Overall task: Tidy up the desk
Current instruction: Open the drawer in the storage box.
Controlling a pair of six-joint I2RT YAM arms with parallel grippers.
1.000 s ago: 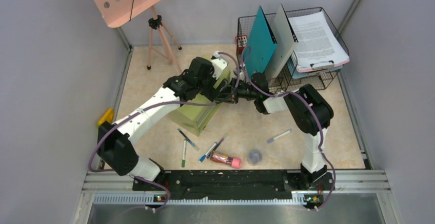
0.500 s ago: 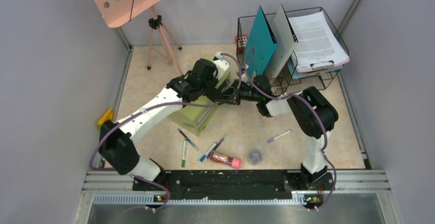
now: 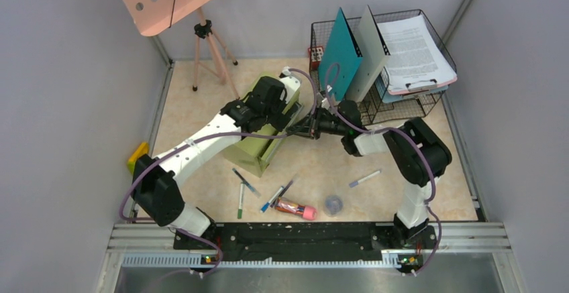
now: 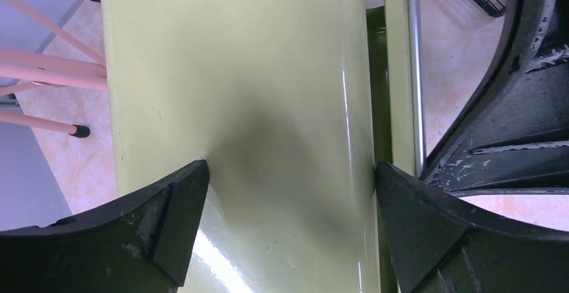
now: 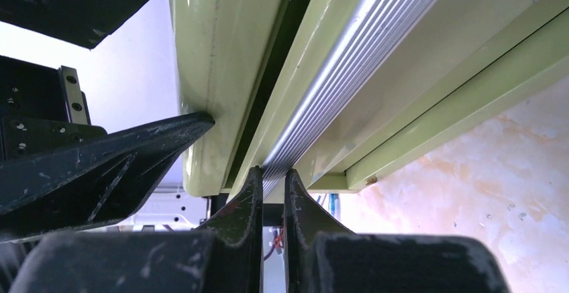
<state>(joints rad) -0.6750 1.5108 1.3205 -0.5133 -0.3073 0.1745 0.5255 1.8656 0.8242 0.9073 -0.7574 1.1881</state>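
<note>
Over drawer box (image 4: 235,105): left jaws wide open | right jaws pinched on silver handle (image 5: 349,72)

Glossy paint, ribbed metal, worn plastic

We see the drawer box (image 4: 255,105) in smooth olive paint, glossy enough to carry bright streaks, and its handle (image 5: 349,58) as a silvery bar of finely ribbed metal. The left gripper (image 4: 290,169) has black fingers (image 4: 161,219) that look like matt plastic, scuffed and chipped pale at the edges. The desk (image 5: 483,192) shows a smooth beige marble pattern. The basket (image 3: 402,108) is thin black wire holding white paper (image 3: 416,45).
</note>
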